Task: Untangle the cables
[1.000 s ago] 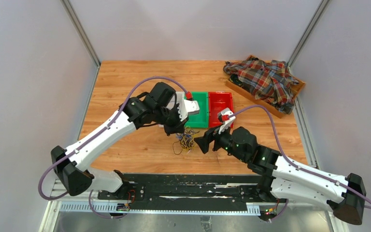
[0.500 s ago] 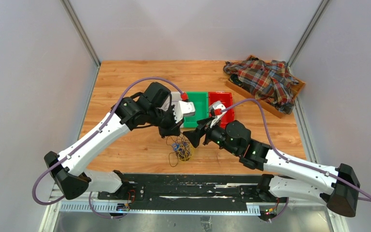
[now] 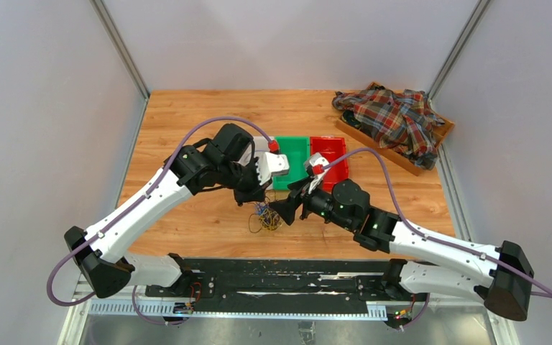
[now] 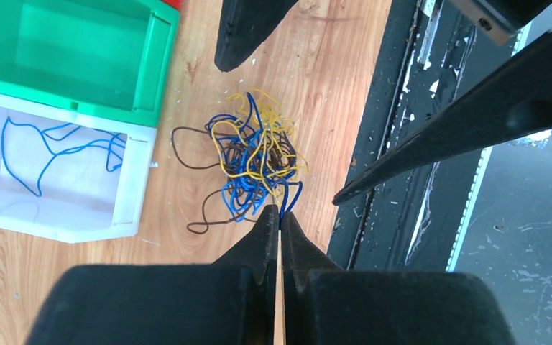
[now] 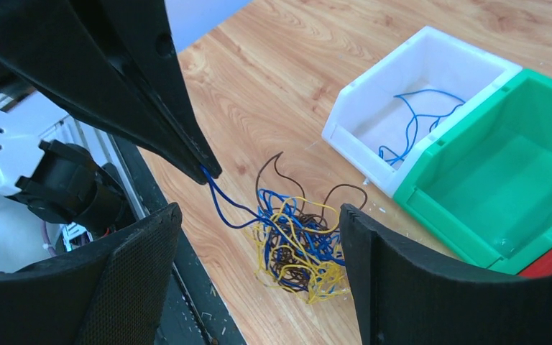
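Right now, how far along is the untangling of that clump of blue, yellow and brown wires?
Done: one loose blue wire lies in the white plastic bin. In hand: the left gripper is shut on a blue strand leading out of the tangled clump of blue, yellow and brown wires; the right gripper hangs open over it. Left: nearly everything; the green plastic bin is empty.

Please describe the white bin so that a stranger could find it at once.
On the wooden table, just beyond the cables, stands a green bin. The white bin touches its left side. Unlike the green one, which looks empty, it holds some blue wire.
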`<state>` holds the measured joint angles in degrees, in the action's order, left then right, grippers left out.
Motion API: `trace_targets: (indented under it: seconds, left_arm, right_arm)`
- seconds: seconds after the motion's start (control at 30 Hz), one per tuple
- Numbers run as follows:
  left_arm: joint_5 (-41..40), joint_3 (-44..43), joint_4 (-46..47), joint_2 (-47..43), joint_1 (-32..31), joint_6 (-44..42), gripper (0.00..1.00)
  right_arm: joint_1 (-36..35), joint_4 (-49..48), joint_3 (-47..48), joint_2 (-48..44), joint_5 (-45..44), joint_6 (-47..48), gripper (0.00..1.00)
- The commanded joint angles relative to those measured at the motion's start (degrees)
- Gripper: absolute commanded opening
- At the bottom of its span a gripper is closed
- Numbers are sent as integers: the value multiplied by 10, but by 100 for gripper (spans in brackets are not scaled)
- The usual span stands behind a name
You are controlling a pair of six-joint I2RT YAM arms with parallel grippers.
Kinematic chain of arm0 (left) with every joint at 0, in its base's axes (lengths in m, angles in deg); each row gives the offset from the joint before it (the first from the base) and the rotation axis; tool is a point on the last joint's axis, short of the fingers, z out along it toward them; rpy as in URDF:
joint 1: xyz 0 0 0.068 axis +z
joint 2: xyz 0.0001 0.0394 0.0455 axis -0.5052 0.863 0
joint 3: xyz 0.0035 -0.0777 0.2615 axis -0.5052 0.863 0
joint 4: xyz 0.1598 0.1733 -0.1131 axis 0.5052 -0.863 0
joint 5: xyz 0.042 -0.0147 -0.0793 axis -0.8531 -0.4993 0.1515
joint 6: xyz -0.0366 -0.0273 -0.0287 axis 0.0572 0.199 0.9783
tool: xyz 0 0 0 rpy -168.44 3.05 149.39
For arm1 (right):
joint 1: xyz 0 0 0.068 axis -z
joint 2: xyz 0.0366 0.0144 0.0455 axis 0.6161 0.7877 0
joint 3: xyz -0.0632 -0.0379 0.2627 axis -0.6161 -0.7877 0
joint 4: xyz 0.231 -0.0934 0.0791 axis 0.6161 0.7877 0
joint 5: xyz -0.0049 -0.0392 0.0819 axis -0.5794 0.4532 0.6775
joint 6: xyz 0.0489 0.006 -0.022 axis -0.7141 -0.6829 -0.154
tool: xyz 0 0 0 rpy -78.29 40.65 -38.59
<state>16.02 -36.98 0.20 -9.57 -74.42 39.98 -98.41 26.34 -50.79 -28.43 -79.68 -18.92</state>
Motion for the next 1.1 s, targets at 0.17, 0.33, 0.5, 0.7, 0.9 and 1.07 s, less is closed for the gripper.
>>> trace_targets:
  seconds: [0.17, 0.33, 0.5, 0.7, 0.9, 1.07]
  left_arm:
    - [-2, -15, -19, -6, -2, -15, 1]
    - [10, -22, -30, -5, -2, -19, 1]
    - [21, -38, -47, -3, -2, -30, 1]
    - [55, -88, -87, 3, -3, -48, 1]
    - [92, -120, -121, 0, -3, -58, 1]
    - [106, -164, -155, 11, -3, -64, 0]
  right_arm:
    - [-6, -45, -1, 40, 5, 7, 80]
    - [-6, -89, -11, 61, -13, -2, 79]
    - [-6, -128, -8, 99, -21, -7, 79]
    - [-6, -172, -6, 153, -14, -7, 78]
    - [-6, -227, 18, 227, -25, 14, 79]
    - [-6, -272, 41, 292, -24, -2, 77]
